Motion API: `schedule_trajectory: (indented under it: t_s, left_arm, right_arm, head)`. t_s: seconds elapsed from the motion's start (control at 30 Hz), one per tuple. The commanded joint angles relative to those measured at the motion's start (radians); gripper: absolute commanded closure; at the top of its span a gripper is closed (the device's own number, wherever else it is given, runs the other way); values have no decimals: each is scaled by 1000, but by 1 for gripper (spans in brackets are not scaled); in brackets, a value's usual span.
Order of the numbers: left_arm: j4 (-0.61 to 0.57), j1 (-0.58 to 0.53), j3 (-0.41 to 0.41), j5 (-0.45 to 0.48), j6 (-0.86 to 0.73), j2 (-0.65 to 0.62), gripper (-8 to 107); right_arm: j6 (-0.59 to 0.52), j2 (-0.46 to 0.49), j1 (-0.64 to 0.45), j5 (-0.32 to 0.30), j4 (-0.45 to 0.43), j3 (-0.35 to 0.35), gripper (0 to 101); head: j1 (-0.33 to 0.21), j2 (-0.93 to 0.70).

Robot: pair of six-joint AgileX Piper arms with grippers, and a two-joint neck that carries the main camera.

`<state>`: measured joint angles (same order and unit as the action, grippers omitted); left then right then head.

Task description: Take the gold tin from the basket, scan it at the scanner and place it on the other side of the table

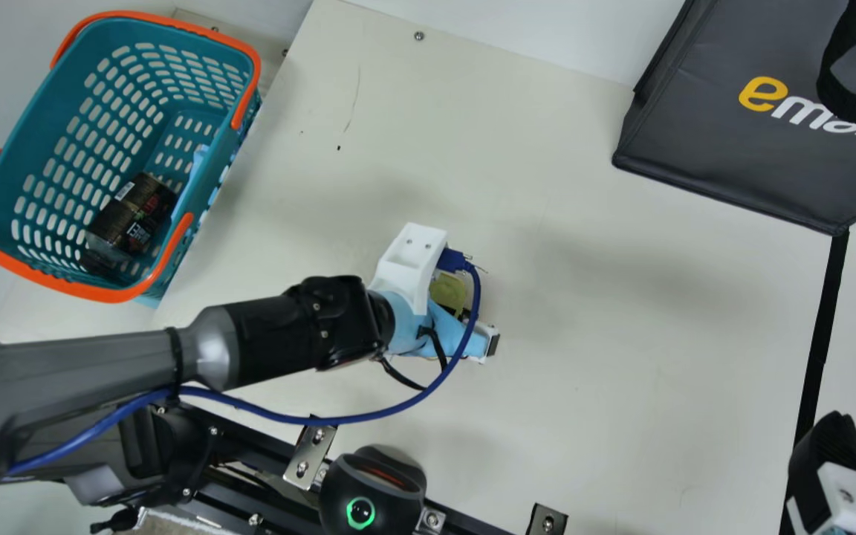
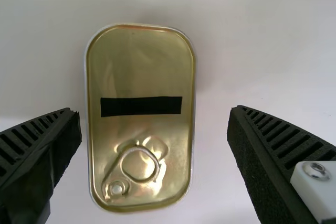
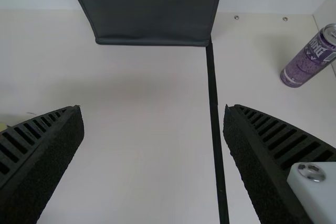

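Currently, one gold tin (image 1: 448,292) is lying flat on the table (image 1: 621,357), well inside its edges, between one basket (image 1: 101,295) and one bag (image 1: 710,148). The left tool (image 1: 465,316) is hovering over it, fingers apart, leaving a gap beside each long side, one narrower. The tin's long axis is running lengthwise between them, its pull ring (image 2: 116,187) sitting at one short end. The right tool (image 1: 833,453), also spread, is hanging near the black strip (image 1: 825,319). One scanner (image 1: 380,468) is sitting by the table's edge; one purple can (image 3: 304,64) is standing beyond the strip.
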<state>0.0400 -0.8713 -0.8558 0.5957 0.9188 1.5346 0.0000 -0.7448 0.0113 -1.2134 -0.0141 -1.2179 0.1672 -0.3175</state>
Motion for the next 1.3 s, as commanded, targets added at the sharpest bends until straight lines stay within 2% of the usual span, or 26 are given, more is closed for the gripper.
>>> schedule_trajectory:
  t_s: [0.0,0.2,0.37,0.53,0.73,0.83,1.0,1.27]
  left_arm:
    - [-53,9,8,1,-50,-35,9]
    - [-220,63,44,19,-226,-164,9]
    - [-348,139,72,70,-392,-287,9]
    - [-453,246,87,158,-552,-406,9]
    - [-526,405,74,294,-710,-523,9]
    - [-530,483,55,365,-771,-569,9]
    - [-471,591,9,461,-843,-629,9]
    - [-310,699,-69,533,-892,-710,9]
  right_arm:
    - [0,0,0,0,0,0,6]
    - [0,0,0,0,0,0,6]
    - [0,0,0,0,0,0,6]
    - [0,0,0,1,0,0,6]
    - [0,0,0,1,0,0,6]
    - [0,0,0,1,0,0,6]
    - [0,0,0,1,0,0,6]
    - [0,0,0,1,0,0,6]
  head:
    - [-29,-4]
    - [-29,-4]
    - [-29,-4]
    - [-29,-4]
    - [-29,-4]
    - [-29,-4]
    - [-29,-4]
    - [-29,-4]
